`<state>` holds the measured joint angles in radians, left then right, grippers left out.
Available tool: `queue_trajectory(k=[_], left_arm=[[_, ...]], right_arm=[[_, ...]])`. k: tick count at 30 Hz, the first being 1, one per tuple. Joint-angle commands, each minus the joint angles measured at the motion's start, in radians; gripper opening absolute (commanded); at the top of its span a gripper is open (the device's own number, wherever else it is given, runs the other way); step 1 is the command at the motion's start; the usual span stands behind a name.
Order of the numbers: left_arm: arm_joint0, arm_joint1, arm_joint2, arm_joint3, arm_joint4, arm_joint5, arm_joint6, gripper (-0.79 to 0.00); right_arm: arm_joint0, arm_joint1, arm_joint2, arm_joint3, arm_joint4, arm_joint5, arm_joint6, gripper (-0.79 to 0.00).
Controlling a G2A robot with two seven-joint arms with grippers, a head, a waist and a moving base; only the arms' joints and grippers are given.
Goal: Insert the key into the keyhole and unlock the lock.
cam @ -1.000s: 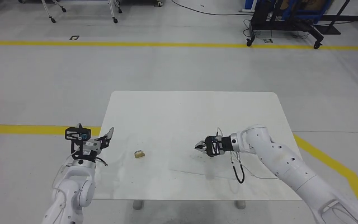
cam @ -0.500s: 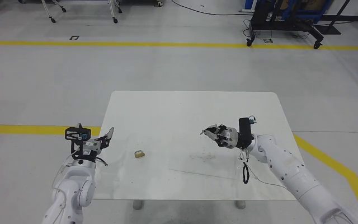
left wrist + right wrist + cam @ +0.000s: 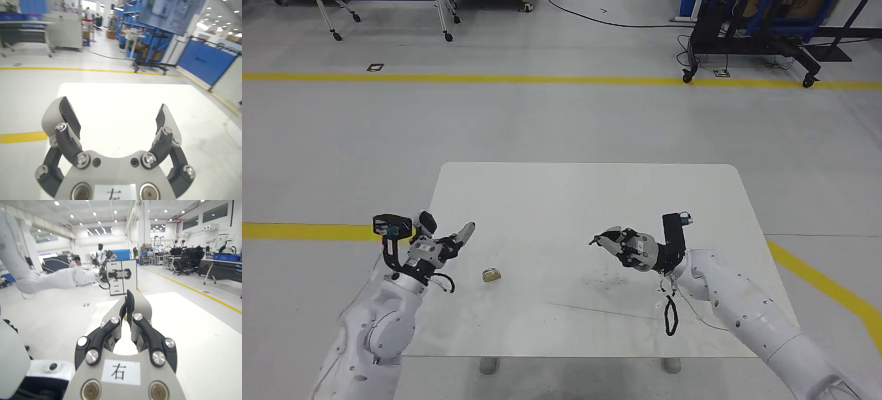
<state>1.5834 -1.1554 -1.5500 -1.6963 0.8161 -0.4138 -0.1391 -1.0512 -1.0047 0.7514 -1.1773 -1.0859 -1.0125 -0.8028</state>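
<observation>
White table (image 3: 572, 200) held a small brass lock (image 3: 492, 274).
Left pincer (image 3: 113, 102) spread, right pincer (image 3: 128, 298) pressed together; lock looked rigid, slick, best clamped across its body.

A large industrial robotics lab or factory hall, with a glossy pale floor marked by yellow lines (image 3: 542, 78) and a plain white table (image 3: 542, 200) standing in the open. To one side are blue storage racks (image 3: 130, 28), blue partition panels (image 3: 204, 62) and a big screen (image 3: 166, 15) on a wheeled stand. Elsewhere, under a high ceiling with round lights (image 3: 94, 214), are workbenches with monitors (image 3: 175, 251), black office chairs (image 3: 189, 258) and a white drawer cabinet (image 3: 115, 289).
</observation>
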Motion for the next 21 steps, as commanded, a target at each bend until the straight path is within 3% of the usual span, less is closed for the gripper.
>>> queue_trajectory(k=[1, 3, 6, 16, 19, 21], left_arm=[[-0.087, -0.001, 0.042, 0.072, -0.168, -0.123, -0.106, 0.000], [-0.156, -0.003, 0.079, 0.128, -0.293, -0.185, -0.195, 0.000], [-0.230, -0.004, 0.117, 0.174, -0.453, -0.195, -0.327, 0.000], [-0.223, -0.006, 0.124, 0.175, -0.485, -0.196, -0.316, 0.000], [-0.238, -0.014, 0.174, 0.233, -0.763, -0.260, -0.378, 0.000], [-0.281, -0.019, 0.227, 0.293, -1.037, -0.286, -0.524, 0.000]], right_arm=[[0.030, -0.014, -0.054, 0.029, 0.064, 0.000, -0.003, -0.785], [0.046, -0.029, -0.108, 0.019, 0.169, 0.000, -0.005, -0.785], [0.076, -0.036, -0.189, 0.007, 0.253, 0.000, -0.005, -0.785], [0.076, -0.036, -0.189, 0.007, 0.253, 0.000, -0.005, -0.785], [0.064, -0.038, -0.181, -0.005, 0.277, 0.014, 0.016, -0.785], [0.049, -0.042, -0.181, -0.013, 0.343, 0.000, 0.045, -0.785]])
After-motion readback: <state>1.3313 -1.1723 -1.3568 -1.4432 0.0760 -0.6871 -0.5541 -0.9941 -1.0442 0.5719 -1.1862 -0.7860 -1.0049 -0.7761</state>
